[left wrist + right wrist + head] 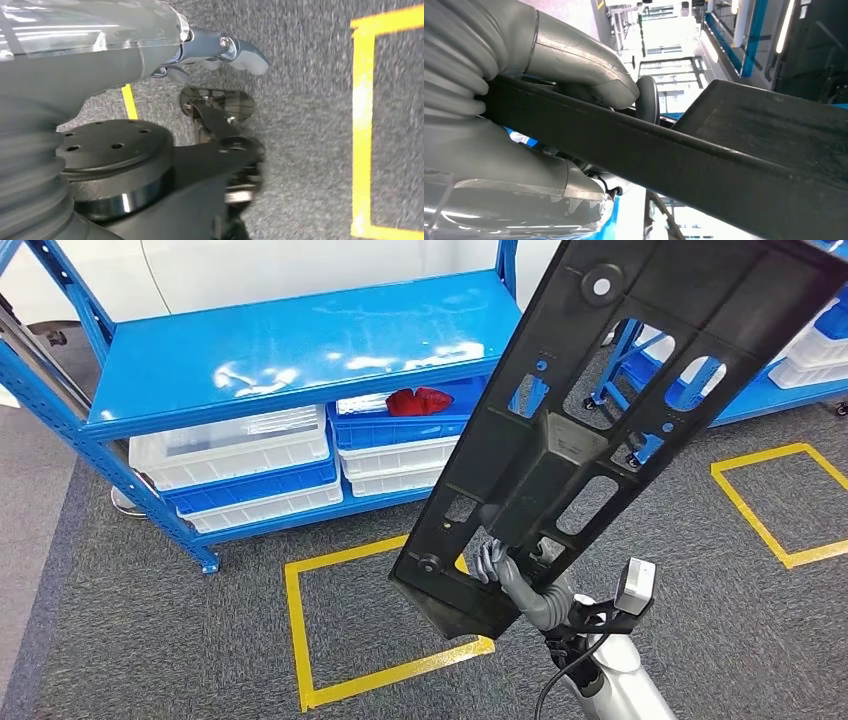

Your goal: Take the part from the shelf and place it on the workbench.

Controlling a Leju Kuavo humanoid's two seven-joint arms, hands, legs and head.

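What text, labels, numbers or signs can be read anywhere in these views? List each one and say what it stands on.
None can be read.
The black part held up by the right hand shows holes and ribs in the head view, no lettering.
The white bins and blue bins under the blue shelf show no label.
The yellow floor tape forms plain squares, without characters.
Signs far off in the right wrist view are too blurred to read.
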